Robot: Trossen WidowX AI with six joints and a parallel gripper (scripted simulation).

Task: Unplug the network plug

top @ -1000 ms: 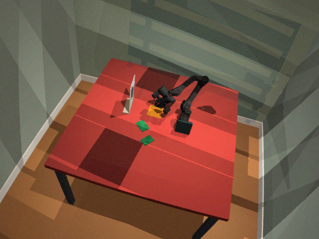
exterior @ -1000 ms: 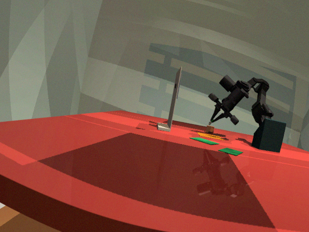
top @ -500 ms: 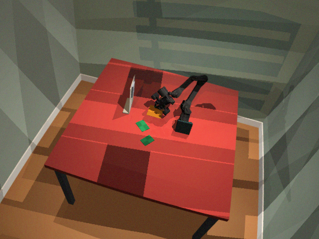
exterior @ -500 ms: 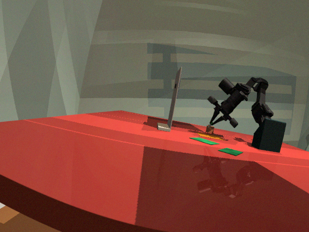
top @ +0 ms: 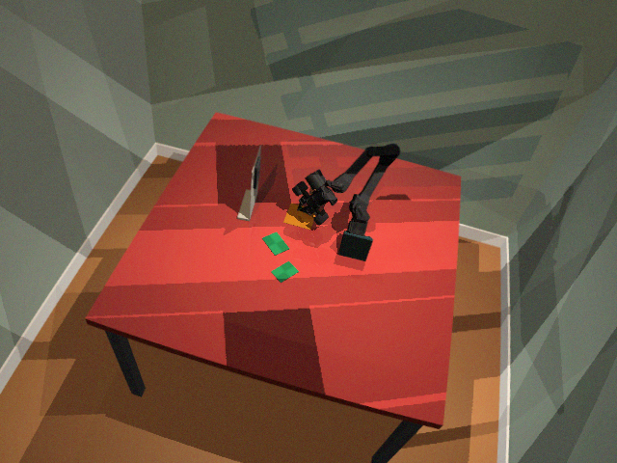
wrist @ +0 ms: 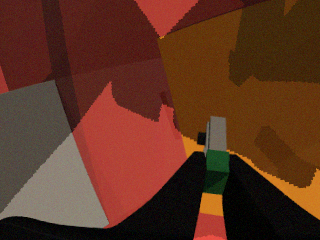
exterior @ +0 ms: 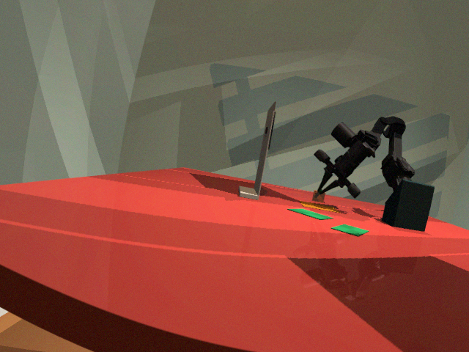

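My gripper (top: 302,207) (exterior: 319,192) (wrist: 212,163) is shut on the plug (wrist: 218,132), out of the socket. The plug is grey at the tip and green between the fingers, with a small black piece on its left in the wrist view. It points down toward the orange square (top: 292,220) (exterior: 310,205) (wrist: 197,75) and seems a little above it. The gap to the table is hard to tell. The grey upright panel (top: 254,191) (exterior: 263,163) stands away to the left in the top and exterior views; its pale foot (wrist: 80,190) shows in the wrist view.
Two flat green patches (top: 275,243) (top: 284,271) (exterior: 309,213) (exterior: 349,229) lie on the red table (top: 199,258) (exterior: 170,223) beside the orange square. A small brown block (exterior: 321,198) stands close to the fingertips in the exterior view. The dark arm base (top: 355,246) (exterior: 412,204) is at the right.
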